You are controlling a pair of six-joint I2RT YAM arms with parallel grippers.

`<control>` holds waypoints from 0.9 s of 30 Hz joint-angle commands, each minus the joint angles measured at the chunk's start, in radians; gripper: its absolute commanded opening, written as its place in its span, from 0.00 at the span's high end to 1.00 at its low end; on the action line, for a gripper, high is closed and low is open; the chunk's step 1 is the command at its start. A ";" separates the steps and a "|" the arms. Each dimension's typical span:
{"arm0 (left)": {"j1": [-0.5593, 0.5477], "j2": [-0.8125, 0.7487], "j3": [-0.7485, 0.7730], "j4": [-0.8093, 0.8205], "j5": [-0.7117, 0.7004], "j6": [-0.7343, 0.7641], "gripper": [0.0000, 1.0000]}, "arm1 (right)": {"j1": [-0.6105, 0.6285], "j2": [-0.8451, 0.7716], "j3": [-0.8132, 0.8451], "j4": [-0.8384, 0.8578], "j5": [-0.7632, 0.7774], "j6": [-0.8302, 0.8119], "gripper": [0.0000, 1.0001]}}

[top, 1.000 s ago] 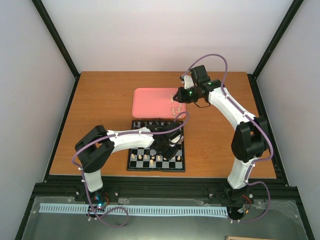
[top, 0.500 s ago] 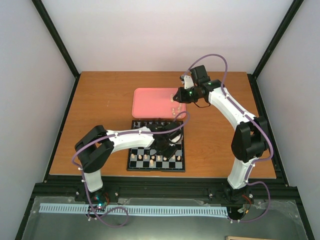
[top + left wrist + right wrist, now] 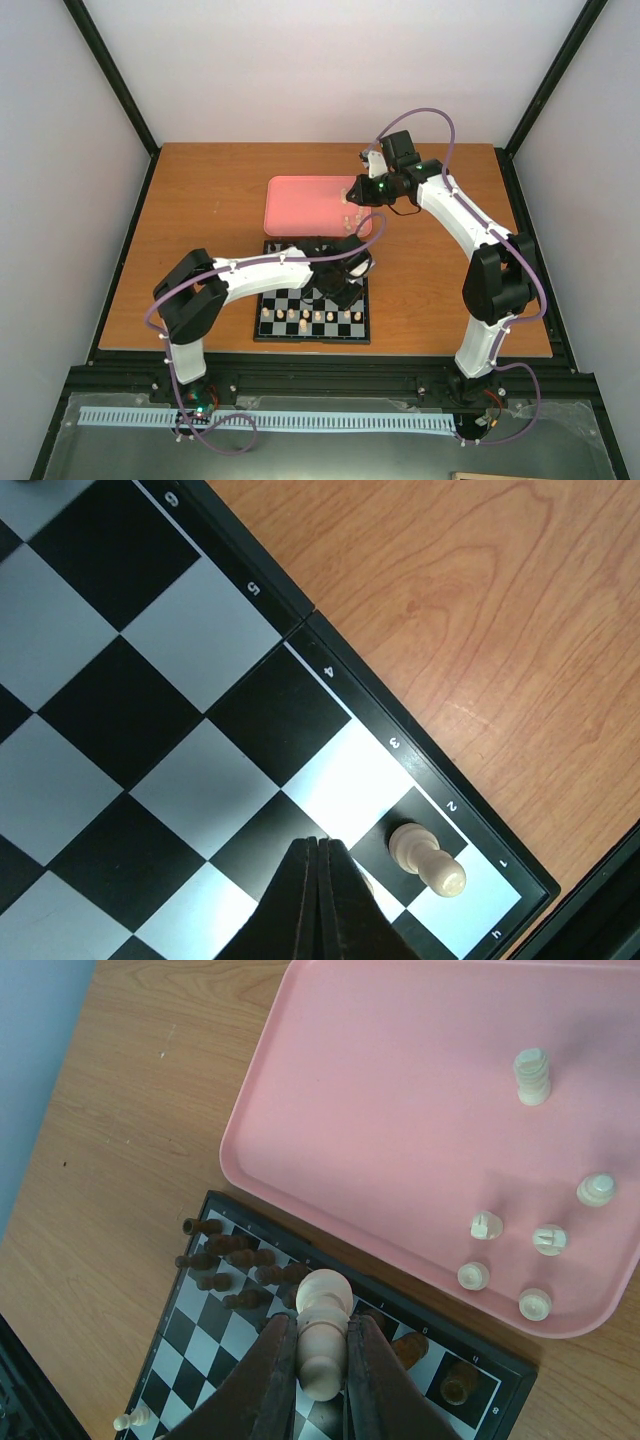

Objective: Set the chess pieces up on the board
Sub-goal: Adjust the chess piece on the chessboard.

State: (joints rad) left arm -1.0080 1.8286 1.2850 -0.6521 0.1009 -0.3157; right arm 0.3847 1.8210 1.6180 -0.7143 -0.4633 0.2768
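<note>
The left arm point(image 3: 215, 290) rises from its base at the lower left of the top view, folds at a raised elbow and runs its forearm rightward across the board point(image 3: 310, 340), ending with the left claw point(image 3: 345, 278) pointed down over the board's right half. In the left wrist view that claw point(image 3: 318, 846) is pressed fully together with nothing between its fingers, hanging over the squares near the board's point(image 3: 300, 620) numbered border, and a pawn point(image 3: 425, 858) stands on a dark square just beside it at the lower right of the frame. The right arm point(image 3: 480, 250) climbs from its base at the lower right, bends at the elbow and stretches up and left, so that the right claw point(image 3: 356, 195) sits over the right edge of the tray point(image 3: 300, 200) on the table point(image 3: 200, 220). In the right wrist view this claw point(image 3: 322, 1335) is narrowed around a cream piece point(image 3: 323, 1305), held upright between the two fingers above the board's point(image 3: 215, 1315) far edge. Six loose cream pieces point(image 3: 485, 1225) lie at the right side of the tray point(image 3: 380, 1090). Dark pieces point(image 3: 230, 1260) crowd the board's far rows, and a row of cream ones point(image 3: 305, 318) stands along its near side.
</note>
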 commanded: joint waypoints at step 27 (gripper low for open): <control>-0.001 0.073 0.069 -0.075 0.109 0.091 0.99 | -0.015 -0.010 -0.004 0.010 0.000 -0.007 0.89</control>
State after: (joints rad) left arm -1.0080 1.8881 1.3296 -0.7105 0.1913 -0.2535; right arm 0.3801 1.8210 1.6180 -0.7139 -0.4633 0.2764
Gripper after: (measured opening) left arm 0.022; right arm 0.117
